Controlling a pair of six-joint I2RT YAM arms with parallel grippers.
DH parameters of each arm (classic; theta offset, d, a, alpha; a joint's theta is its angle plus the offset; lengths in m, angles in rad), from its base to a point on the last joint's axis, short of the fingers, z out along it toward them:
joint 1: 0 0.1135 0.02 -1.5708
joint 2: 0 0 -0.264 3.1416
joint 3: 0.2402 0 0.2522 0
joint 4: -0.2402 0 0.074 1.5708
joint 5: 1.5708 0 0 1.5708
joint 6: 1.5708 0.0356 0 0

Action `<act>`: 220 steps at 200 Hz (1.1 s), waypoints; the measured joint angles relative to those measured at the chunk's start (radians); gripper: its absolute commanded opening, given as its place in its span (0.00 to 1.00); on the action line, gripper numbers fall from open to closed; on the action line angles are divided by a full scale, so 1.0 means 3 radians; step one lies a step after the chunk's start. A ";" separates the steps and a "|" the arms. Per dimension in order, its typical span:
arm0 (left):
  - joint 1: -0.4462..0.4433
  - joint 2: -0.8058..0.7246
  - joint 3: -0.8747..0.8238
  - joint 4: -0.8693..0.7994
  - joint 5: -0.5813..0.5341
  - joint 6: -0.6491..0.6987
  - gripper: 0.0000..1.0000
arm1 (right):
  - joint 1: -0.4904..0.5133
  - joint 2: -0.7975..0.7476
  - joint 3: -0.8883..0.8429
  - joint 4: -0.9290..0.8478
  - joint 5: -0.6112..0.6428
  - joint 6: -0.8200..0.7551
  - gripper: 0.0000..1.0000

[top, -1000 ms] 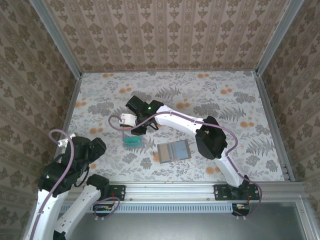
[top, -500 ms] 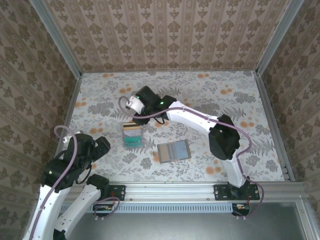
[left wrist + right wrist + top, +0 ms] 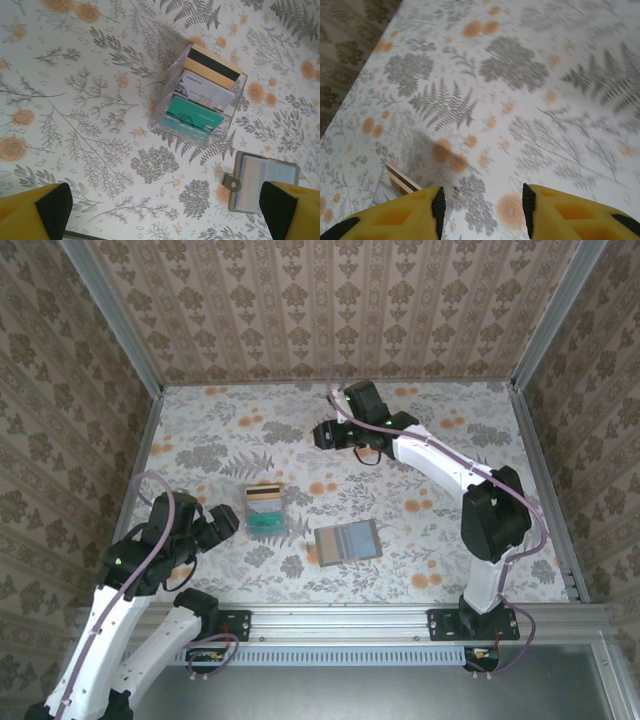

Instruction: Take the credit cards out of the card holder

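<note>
The card holder (image 3: 347, 543) lies open and flat on the table, blue-grey lining up, and also appears at the lower right of the left wrist view (image 3: 265, 182). A tan-orange credit card (image 3: 212, 65) with a black stripe rests in a clear tray (image 3: 265, 509), beside a white card (image 3: 207, 92) and a teal one (image 3: 195, 118). My left gripper (image 3: 222, 525) hovers left of the tray, open and empty (image 3: 162, 215). My right gripper (image 3: 322, 435) is up at the back of the table, open with nothing between its fingers (image 3: 483, 207).
Patterned walls close the table in on three sides, with metal rails (image 3: 535, 455) along the edges. The tan card's edge (image 3: 402, 180) pokes in at the lower left of the right wrist view. The floral tablecloth (image 3: 420, 530) is bare right of the card holder.
My right gripper has lifted off the tray and swung to the back of the table, its jaws widening; the tan card stays in the tray. My left arm has reached forward toward the tray.
</note>
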 measured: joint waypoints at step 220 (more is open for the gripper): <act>-0.1479 0.2243 -0.0300 0.2068 0.0490 -0.0369 0.57 | 0.0397 -0.1745 -0.3007 -0.0084 0.0327 0.0604 0.39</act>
